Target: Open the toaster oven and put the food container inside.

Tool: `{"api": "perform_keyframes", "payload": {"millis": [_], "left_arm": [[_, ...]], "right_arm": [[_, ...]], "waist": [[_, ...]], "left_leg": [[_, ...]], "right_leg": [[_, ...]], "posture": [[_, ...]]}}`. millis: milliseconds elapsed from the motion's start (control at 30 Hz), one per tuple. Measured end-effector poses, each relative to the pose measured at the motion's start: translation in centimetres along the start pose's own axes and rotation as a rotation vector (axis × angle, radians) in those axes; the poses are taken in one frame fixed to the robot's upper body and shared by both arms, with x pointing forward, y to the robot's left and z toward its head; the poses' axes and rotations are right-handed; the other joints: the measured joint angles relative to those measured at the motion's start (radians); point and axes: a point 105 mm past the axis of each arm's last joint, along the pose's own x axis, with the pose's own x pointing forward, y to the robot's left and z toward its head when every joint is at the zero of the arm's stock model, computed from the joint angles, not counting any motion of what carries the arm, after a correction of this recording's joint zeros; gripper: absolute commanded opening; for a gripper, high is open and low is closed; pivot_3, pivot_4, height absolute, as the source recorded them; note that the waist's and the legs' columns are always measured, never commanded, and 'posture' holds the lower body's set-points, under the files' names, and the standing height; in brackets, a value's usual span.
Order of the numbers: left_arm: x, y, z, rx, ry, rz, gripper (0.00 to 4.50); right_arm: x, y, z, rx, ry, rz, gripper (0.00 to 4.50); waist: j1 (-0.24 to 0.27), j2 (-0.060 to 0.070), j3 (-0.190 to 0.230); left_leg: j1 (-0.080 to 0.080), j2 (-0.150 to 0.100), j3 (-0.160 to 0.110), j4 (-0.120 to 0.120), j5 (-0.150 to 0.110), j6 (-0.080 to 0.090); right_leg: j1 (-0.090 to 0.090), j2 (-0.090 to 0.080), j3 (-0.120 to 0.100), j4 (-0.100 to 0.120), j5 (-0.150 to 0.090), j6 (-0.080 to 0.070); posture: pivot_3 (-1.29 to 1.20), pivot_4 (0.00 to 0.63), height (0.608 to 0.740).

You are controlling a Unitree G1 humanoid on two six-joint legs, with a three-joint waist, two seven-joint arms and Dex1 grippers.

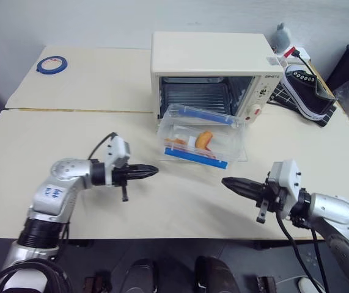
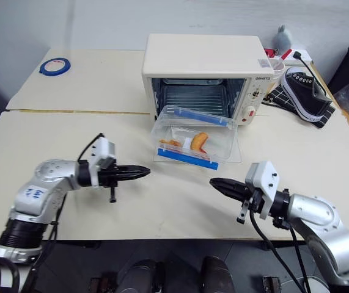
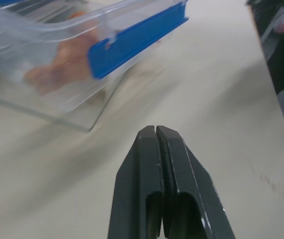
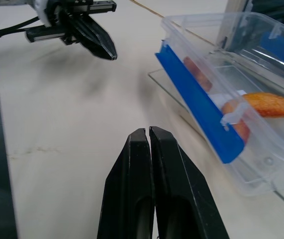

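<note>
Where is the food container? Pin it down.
The food container sits on the toaster oven's lowered glass door, mid-table, ahead of both shut pincers.

You see the toaster oven [image 1: 211,61] in cream-white, its cavity dark grey with a metallic rack, a red button on the side panel. The food container [image 1: 202,139] is clear plastic with two blue clips; inside, orange pieces beside something white. The table [image 1: 70,159] is pale beige, plain, with no pattern. Your left claw [image 1: 151,173] is black, on a silver-grey arm with a white camera block. Your right claw [image 1: 229,182] is black too, with the same silver and white behind it. At the back left you have a blue tape ring [image 1: 52,64]. At the back right sits a black shoe [image 1: 307,91] with a white sole and laces.
</note>
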Motion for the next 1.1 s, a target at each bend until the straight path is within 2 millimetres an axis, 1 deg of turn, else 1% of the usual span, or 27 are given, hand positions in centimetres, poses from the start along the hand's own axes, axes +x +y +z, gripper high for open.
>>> {"api": "perform_keyframes", "payload": {"millis": [133,233,400,567,767,867,967,1100], "left_arm": [[2.0,2.2,1.4,0.016,-0.040,0.074,0.00],[3.3,2.9,2.0,-0.007,-0.085,0.109,0.00],[4.6,3.5,1.8,-0.049,-0.116,0.142,0.00],[6.6,4.8,2.7,-0.087,-0.188,0.222,0.00],[6.7,6.0,2.6,-0.079,-0.197,0.286,0.00],[7.1,6.8,2.6,-0.084,-0.209,0.330,0.00],[7.4,8.3,3.1,-0.103,-0.239,0.400,0.00],[7.7,10.0,3.8,-0.104,-0.278,0.484,0.00]], "right_arm": [[1.3,-2.5,0.5,-0.027,-0.014,-0.049,0.02],[1.4,-3.9,0.4,-0.050,0.006,-0.084,0.02],[1.7,-6.0,0.3,-0.070,0.004,-0.141,0.02],[3.2,-9.7,0.7,-0.120,-0.025,-0.213,0.02],[4.0,-11.6,-0.3,-0.145,-0.010,-0.227,0.02],[5.0,-12.5,0.3,-0.160,-0.038,-0.241,0.02],[6.0,-13.8,1.1,-0.187,-0.065,-0.259,0.02],[6.5,-15.4,1.1,-0.203,-0.057,-0.290,0.02]], "waist": [[-0.002,0.000,0.000],[-0.002,0.000,0.000],[-0.003,0.000,0.000],[-0.007,0.000,0.000],[-0.012,0.000,0.000],[-0.017,0.000,0.000],[-0.025,0.000,0.000],[-0.030,0.000,0.000]], "left_leg": [[0.000,-0.001,0.000,0.001,0.000,0.000],[-0.001,-0.001,0.000,0.002,0.000,0.000],[-0.002,-0.001,0.000,0.004,0.000,0.000],[-0.002,0.000,0.000,0.006,0.000,0.000],[-0.003,0.000,0.000,0.004,0.000,0.000],[-0.003,0.000,0.000,0.006,0.000,0.000],[-0.003,0.001,0.000,0.006,0.000,-0.001],[-0.003,0.000,0.000,0.004,0.000,-0.001]], "right_leg": [[0.000,0.002,0.000,0.000,0.000,0.000],[0.000,0.002,-0.001,0.000,0.000,0.001],[0.000,0.003,-0.001,0.001,0.000,0.001],[0.000,0.003,-0.001,0.002,0.001,0.001],[0.000,0.003,-0.003,-0.001,0.001,0.001],[0.000,0.003,-0.003,0.001,0.001,0.001],[0.000,0.003,-0.003,0.001,0.001,0.001],[0.000,0.003,-0.004,0.000,0.001,0.001]], "posture": [[0.00,0.150,0.740],[0.00,0.150,0.740],[0.00,0.150,0.740],[0.00,0.150,0.740],[0.00,0.150,0.740],[0.00,0.150,0.740],[0.00,0.150,0.740],[0.00,0.150,0.740]]}}
